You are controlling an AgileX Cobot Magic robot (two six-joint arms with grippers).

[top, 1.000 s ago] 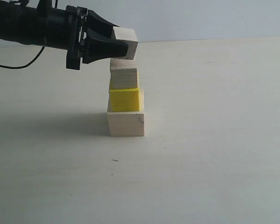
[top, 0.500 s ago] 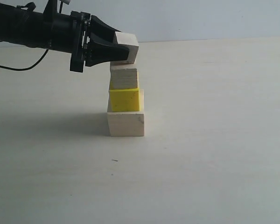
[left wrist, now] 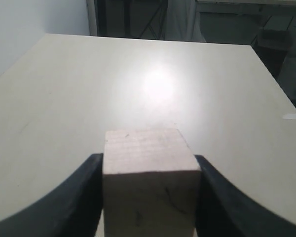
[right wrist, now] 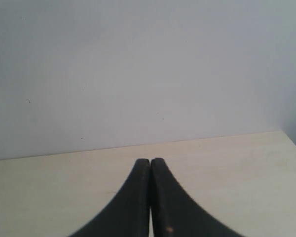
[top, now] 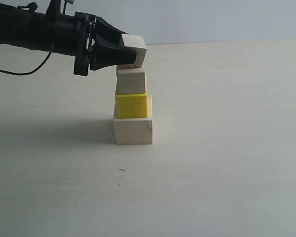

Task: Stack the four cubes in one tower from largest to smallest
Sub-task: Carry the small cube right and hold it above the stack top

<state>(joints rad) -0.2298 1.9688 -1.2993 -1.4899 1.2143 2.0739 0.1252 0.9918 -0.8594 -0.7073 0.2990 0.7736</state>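
A column stands mid-table: the large pale wood cube (top: 133, 131) at the bottom, the yellow cube (top: 131, 105) on it, the striped-grain cube (top: 131, 81) on top. My left gripper (top: 129, 51) is shut on the small pale cube (top: 135, 48), which rests on or just above the striped cube, offset slightly to the right. The left wrist view shows that small cube (left wrist: 149, 168) clamped between both fingers (left wrist: 79, 197). My right gripper (right wrist: 150, 163) is shut on nothing, over bare table, and is out of the exterior view.
The pale table (top: 227, 148) spreads wide around the column. A black cable (top: 19, 70) hangs from the left arm at the far left. A grey wall (right wrist: 138, 69) rises behind the table's edge.
The left gripper came down with the small cube from above the striped cube to its top, then held still for the last half second.
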